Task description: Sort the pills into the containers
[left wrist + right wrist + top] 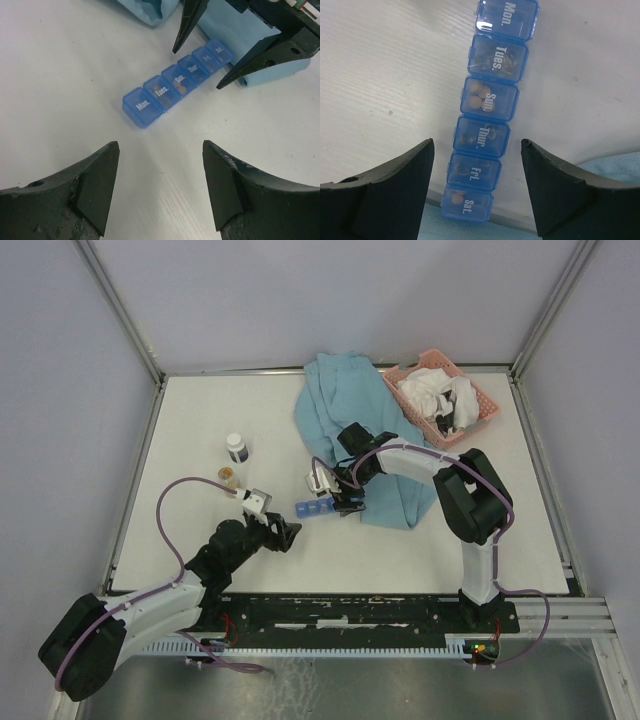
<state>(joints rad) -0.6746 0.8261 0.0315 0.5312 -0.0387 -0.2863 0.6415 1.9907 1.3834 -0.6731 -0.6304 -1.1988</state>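
Here, the narrow blue translucent pill-organiser strip [487, 115] is laid on the white bench [400, 550], tiny tan pills [476, 95] inside; the left pincer [160, 150] and right pincer [477, 145] are seen open and empty at its ends.

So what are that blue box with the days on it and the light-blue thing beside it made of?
The pill organiser looks like glossy translucent blue plastic: the pills show through its lids. The cloth seems to be soft matte fabric, since it lies in folds and wrinkles.

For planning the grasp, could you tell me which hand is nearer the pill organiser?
Right. The right hand straddles the pill organiser near Sat; the left hand sits apart beyond Mon.
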